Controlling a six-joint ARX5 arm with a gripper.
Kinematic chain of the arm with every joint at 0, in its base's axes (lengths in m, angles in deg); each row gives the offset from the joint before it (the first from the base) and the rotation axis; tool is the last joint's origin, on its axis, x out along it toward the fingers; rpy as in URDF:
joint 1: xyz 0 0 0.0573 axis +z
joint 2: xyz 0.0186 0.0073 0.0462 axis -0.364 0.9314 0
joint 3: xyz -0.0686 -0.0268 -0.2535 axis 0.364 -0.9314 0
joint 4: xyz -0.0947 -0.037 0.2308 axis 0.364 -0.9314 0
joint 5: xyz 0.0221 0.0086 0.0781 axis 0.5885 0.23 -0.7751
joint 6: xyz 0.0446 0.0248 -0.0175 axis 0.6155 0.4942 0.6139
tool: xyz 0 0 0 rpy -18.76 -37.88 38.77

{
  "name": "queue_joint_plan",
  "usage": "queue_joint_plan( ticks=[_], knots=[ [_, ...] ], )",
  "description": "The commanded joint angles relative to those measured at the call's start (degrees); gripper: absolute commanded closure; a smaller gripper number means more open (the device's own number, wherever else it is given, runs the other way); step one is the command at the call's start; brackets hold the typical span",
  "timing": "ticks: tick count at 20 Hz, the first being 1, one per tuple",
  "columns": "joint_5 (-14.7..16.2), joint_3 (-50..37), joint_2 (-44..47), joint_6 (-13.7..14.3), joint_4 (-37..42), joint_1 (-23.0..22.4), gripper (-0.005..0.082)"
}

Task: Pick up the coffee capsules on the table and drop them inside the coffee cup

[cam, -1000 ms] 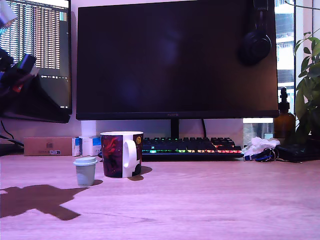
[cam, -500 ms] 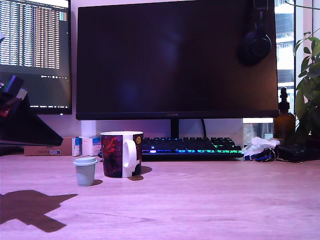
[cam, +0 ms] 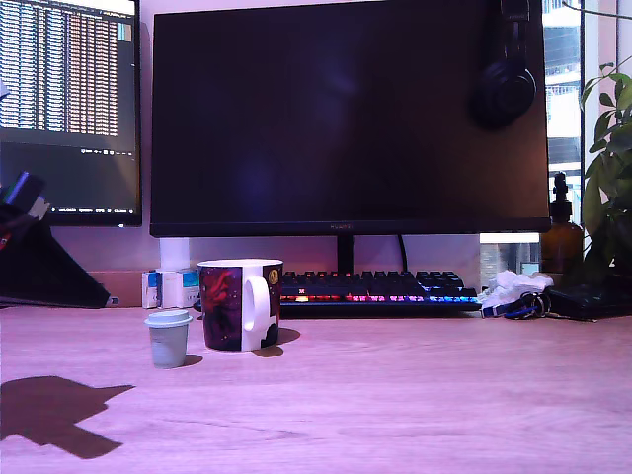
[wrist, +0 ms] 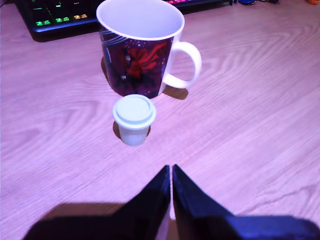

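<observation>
- Pale wood-grain worktop (wrist: 260,125) fills the foreground, under a pinkish light, with a dark arm-shaped shadow (cam: 54,415) low on the exterior view's left.
- Nearest in the wrist view, the black claw (wrist: 171,172) has its two tips pressed together and holds nothing.
- Just beyond it stands the pale grey-green tapered plastic coffee capsule (wrist: 133,119), upright, lid up, close beside the mug but apart from it.
- Behind that sits the dark red-and-purple ceramic coffee cup (wrist: 142,65) with white rim and handle; no capsule shows inside what I can see of it.
- Risks, as I judge them: descending with the tips closed would knock the light capsule over or shove it against the mug; a wide opening could clip the mug wall.
- Since a second ago, the arm has sunk lower at the exterior view's left edge and its shadow has slid leftward; capsule and mug have not moved.
- Farthest back, a backlit keyboard (cam: 375,288) lies under a large dark monitor (cam: 346,118).
</observation>
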State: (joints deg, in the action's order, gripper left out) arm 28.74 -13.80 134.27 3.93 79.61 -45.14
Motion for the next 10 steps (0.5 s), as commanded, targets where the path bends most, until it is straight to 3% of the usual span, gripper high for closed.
queue_joint_plan(
  ticks=[1, 7, 10],
  knots=[
    [0.09, -1.16, -0.11, 0.50, -0.46, -0.11, 0.0792],
    [-0.83, -1.16, -0.11, 0.48, -1.16, -0.11, 0.0775],
    [-2.78, -1.16, -0.09, 0.46, -1.18, -0.11, 0.0680]
  ],
)
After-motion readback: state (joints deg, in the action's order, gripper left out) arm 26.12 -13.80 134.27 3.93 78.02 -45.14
